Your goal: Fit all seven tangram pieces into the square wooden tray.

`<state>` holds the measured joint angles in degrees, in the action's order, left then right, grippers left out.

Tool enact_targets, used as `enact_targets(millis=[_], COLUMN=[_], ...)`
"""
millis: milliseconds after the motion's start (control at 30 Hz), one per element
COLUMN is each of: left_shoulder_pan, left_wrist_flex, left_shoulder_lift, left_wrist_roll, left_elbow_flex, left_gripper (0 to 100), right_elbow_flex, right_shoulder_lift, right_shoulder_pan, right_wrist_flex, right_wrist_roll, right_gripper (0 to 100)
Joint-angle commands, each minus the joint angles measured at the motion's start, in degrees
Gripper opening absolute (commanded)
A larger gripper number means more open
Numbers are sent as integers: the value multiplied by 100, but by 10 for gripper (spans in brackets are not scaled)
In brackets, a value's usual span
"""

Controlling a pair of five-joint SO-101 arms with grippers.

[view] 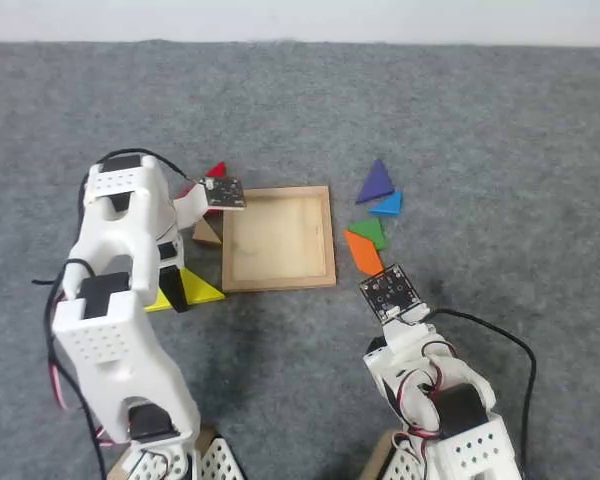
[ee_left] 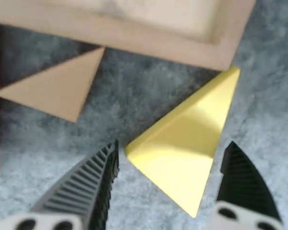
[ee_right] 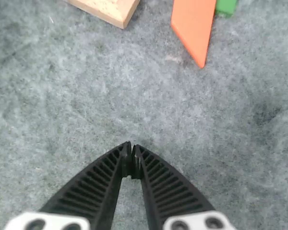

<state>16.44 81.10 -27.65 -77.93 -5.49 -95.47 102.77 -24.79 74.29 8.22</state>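
Note:
The square wooden tray [view: 278, 238] lies on the grey carpet with nothing in it. To its left sit a yellow triangle [view: 195, 288], a tan triangle [view: 205, 233] and a red piece [view: 216, 172]. My left gripper [ee_left: 172, 148] is open and low over the yellow triangle [ee_left: 182, 143], one finger on each side of it; the tan triangle [ee_left: 53, 88] and the tray's edge [ee_left: 134, 45] lie beyond. To the tray's right are purple [view: 376, 182], blue [view: 387, 205], green [view: 370, 232] and orange [view: 363, 252] pieces. My right gripper [ee_right: 132, 149] is shut over bare carpet, short of the orange piece [ee_right: 194, 24].
The left arm [view: 120, 260] rises over the pieces to the left of the tray and hides part of them. The right arm [view: 430, 390] stands at the front right. Open carpet stretches behind the tray and in front of it.

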Motion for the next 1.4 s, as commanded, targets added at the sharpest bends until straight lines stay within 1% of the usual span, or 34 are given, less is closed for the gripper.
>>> enact_targets(millis=[0,133,367,700,933,1067,1133,1233,1367], left_shoulder_pan=[-158,-35,-18,325,299,299,316,299,290], left_wrist_flex=[79,79,97,62,18,-229,-501,-598,-598], left_shoulder_lift=[308,308,325,299,290,290,325,360,360], left_wrist_roll=[149,149,149,141,158,185,378,791,800], left_elbow_flex=[101,101,-4,-22,-75,-268,-453,-488,-488], left_gripper=[325,325,324,324,324,323,323,323,323], right_elbow_flex=[-97,-97,-97,-97,-97,-97,-97,-97,-97], right_shoulder_lift=[101,101,101,101,101,101,101,101,101], right_shoulder_pan=[-66,-66,-66,-66,-66,-66,-66,-66,-66], right_wrist_flex=[48,48,48,48,48,48,48,48,48], right_wrist_roll=[-53,-53,-53,-53,-53,-53,-53,-53,-53], right_gripper=[9,9,9,9,9,9,9,9,9])
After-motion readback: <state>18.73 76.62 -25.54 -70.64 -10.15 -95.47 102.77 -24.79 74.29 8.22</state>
